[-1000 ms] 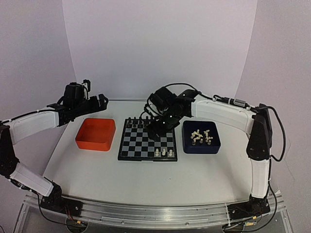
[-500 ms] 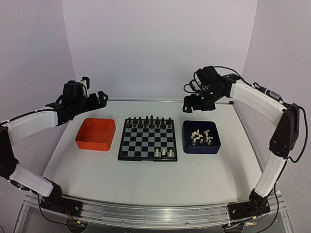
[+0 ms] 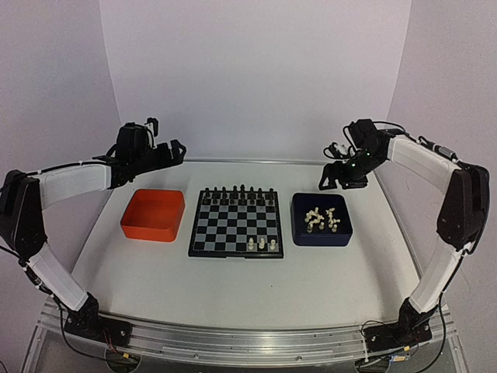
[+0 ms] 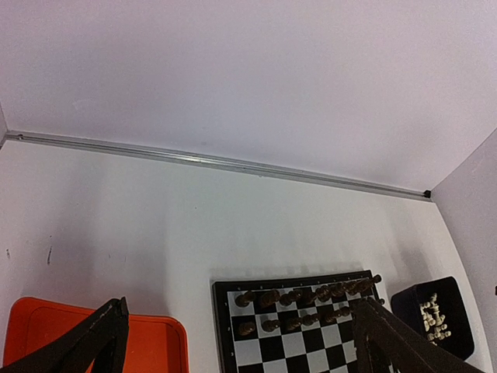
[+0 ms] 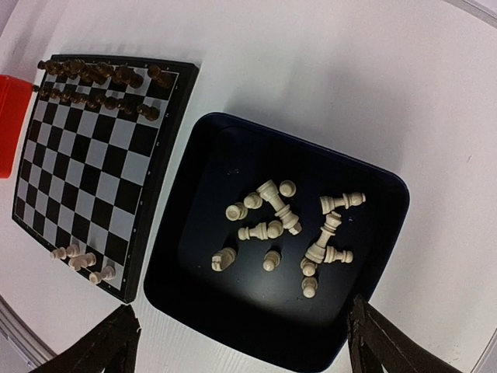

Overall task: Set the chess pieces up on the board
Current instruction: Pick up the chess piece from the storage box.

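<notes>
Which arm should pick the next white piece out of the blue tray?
Right. The right gripper hangs open beside the dark blue tray, its camera looking down on the white pieces. The left gripper is beyond the orange tray, across the board.

Left wrist camera: board runs off the bottom edge, and the orange tray left of it is cropped too. From above, the white pieces on the board are too small to identify.

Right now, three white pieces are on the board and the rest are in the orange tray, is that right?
Not quite. Three white pieces are on the board, but the rest lie in the blue tray, not the orange tray, which holds nothing. The right wrist view shows it clearly.
</notes>
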### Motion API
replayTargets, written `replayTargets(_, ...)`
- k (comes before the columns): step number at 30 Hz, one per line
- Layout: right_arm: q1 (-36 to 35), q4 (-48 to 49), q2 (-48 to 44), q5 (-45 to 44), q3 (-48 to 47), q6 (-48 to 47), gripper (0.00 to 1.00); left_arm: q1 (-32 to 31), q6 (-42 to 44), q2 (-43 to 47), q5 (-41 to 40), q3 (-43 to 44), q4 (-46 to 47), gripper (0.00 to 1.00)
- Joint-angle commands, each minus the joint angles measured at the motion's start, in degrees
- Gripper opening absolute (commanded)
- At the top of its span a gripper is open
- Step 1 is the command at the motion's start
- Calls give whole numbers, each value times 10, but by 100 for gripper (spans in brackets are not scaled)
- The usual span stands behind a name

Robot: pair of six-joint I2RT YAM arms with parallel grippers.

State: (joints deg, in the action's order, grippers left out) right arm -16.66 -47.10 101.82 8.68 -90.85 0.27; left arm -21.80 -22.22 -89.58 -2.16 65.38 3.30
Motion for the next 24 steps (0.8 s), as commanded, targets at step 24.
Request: replayTargets(24,11,-8,82,-19,-5,-109,93,0,32,-115,-37,180,37,100)
